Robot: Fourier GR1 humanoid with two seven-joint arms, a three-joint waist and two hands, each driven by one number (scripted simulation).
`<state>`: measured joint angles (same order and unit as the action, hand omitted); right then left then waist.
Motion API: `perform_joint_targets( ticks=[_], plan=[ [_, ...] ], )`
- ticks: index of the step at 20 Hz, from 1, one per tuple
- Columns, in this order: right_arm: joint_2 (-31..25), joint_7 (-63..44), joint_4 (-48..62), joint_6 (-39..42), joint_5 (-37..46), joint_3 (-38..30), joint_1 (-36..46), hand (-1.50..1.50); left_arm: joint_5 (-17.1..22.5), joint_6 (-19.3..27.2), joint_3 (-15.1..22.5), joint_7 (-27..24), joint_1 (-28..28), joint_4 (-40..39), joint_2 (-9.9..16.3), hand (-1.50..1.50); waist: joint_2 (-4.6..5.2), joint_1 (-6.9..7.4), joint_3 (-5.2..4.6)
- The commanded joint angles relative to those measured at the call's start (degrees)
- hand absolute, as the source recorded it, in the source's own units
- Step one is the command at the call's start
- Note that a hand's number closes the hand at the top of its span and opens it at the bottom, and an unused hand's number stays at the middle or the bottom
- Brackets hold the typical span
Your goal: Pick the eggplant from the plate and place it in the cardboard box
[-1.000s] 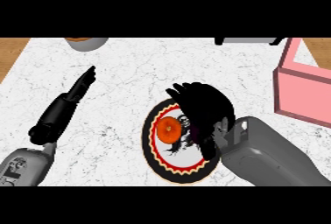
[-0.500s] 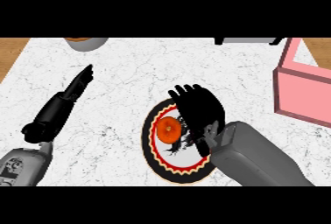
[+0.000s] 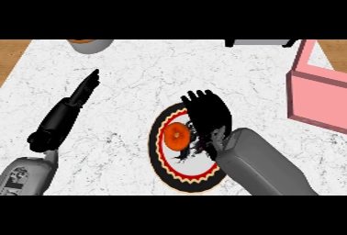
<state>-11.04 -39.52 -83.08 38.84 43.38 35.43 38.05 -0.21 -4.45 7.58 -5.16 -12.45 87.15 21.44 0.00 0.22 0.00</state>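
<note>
stage: grasp not confirmed | right hand [image 3: 207, 112] over plate [image 3: 177, 176], fingers' state unclear | eggplant unclear, orange item [image 3: 177, 136] on plate | pink box [image 3: 318, 89] awaits | left hand [image 3: 68, 114] above tabletop [image 3: 136, 73], released

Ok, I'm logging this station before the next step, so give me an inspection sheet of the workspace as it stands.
Surface: white marbled counter, wood showing at the far corners.
Job's things: round plate with a black and red toothed rim; an orange round item lies on it; the eggplant cannot be made out under the hand. Pink box at the right edge, open side up.
Clutter: grey bowl at the far edge, dark object at the far right, both cut off.
Hands: right hand over the plate, fingers' state unclear; left hand hovering over the counter at left, fingers straight.
Cables: nothing seen.
Surroundings: nothing seen.
</note>
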Motion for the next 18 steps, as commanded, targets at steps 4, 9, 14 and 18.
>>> perform_joint_targets(
  ticks=[4, 9, 14, 18],
  plan=[
    [5.8, 2.9, 5.4, -3.6, 6.8, 1.0, -2.8, -1.50, -0.5, -2.5, -2.5, 3.4, -0.9, 2.1, -0.7, 0.00, 0.02, 0.06, 0.01],
    [2.0, 7.3, 0.8, -0.9, 8.6, -2.2, -6.5, -1.50, -2.7, -3.9, -3.6, -2.7, 4.4, 0.7, -1.9, 0.00, -0.06, -0.16, 0.00],
    [4.3, 10.0, 10.0, -3.9, 13.6, -2.7, -5.0, -1.50, -2.0, -5.1, -5.1, 2.8, 0.9, 2.9, -2.7, 0.00, -0.04, 0.04, 0.01],
    [5.1, 12.0, 14.4, -8.1, 17.0, -4.8, -4.6, -1.50, -1.8, -6.7, -6.0, 6.1, 0.4, 5.1, -2.6, 0.00, -0.01, 0.08, 0.01]
  ],
)
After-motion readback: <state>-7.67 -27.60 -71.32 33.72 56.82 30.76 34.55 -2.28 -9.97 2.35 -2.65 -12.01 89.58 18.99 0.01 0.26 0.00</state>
